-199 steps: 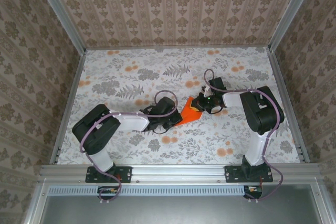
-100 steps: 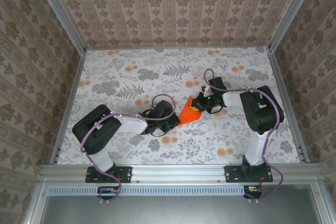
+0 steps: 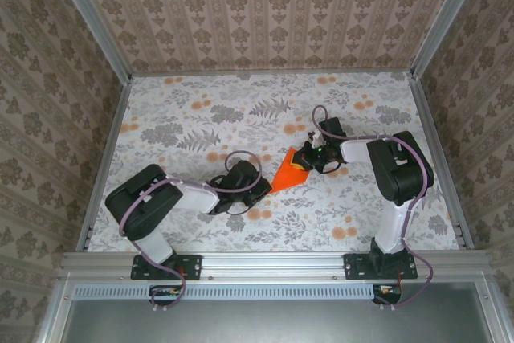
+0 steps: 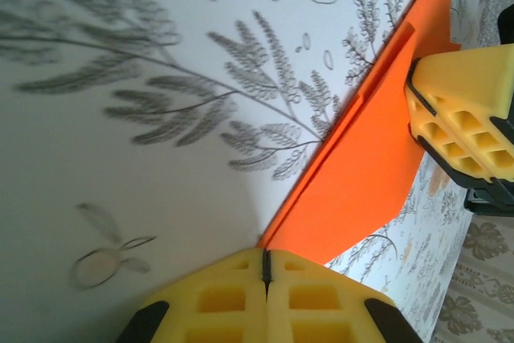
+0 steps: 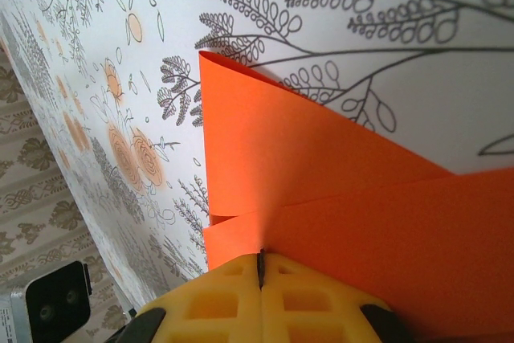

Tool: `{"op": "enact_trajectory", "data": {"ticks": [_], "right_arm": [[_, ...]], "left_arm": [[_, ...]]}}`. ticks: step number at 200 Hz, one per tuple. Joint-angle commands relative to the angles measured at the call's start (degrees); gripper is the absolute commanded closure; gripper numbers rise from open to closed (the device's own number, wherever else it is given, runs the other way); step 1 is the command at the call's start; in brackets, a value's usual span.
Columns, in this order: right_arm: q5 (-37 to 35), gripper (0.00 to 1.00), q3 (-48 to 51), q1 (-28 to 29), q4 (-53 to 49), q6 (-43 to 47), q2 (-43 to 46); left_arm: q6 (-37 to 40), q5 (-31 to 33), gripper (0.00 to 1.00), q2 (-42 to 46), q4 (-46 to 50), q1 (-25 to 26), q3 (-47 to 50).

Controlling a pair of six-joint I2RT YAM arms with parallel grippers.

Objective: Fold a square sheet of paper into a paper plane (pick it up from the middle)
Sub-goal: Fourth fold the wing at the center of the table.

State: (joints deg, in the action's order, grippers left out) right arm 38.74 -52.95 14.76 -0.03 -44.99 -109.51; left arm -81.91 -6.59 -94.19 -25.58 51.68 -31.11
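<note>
The bright orange sheet of paper (image 3: 283,173) lies at mid-table, folded into a slim pointed wedge with overlapping layers (image 5: 321,166). My left gripper (image 3: 262,189) is shut and low at the wedge's near-left point. In the left wrist view that point (image 4: 361,174) ends right at the closed fingertips (image 4: 265,256); whether it is pinched I cannot tell. My right gripper (image 3: 306,165) is shut at the wedge's far-right end. Its yellow fingers (image 4: 462,114) rest on top of the paper, and a flap edge runs up to its tips (image 5: 261,263).
The floral table cover (image 3: 201,118) spreads to metal side rails (image 3: 108,150) and patterned walls. The front rail (image 3: 273,263) carries both arm bases. The left arm lies low across the near-left part of the table.
My left gripper has moved slightly down and to the left, still near the paper's pointed tip. More orange now shows. The right gripper has stayed put.
</note>
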Motion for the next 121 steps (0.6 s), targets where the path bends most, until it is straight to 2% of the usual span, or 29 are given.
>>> {"op": "enact_trajectory", "data": {"ticks": [1, 33, 58, 87, 121], "right_arm": [[-12.6, 0.96, 3.1, -1.0, -9.6, 0.5, -6.7], [-12.6, 0.96, 3.1, -1.0, -9.6, 0.5, -6.8], [-12.6, 0.96, 3.1, -0.9, -9.5, 0.4, -6.6], [-12.5, 0.96, 3.0, -0.9, -9.5, 0.3, -6.7], [-12.4, 0.96, 2.9, -1.0, -9.7, 0.4, -6.6]], "left_arm": [[1.4, 5.3, 1.0, 3.6, 11.0, -0.2, 1.6], [7.8, 5.9, 1.0, 6.5, 11.0, -0.2, -1.2], [12.2, 4.4, 1.0, 6.3, 6.5, -0.1, -2.9], [14.8, 0.8, 1.0, 3.7, 2.5, -0.2, -5.0], [15.7, -2.7, 1.0, -0.3, 3.4, -0.3, -8.5]]}}
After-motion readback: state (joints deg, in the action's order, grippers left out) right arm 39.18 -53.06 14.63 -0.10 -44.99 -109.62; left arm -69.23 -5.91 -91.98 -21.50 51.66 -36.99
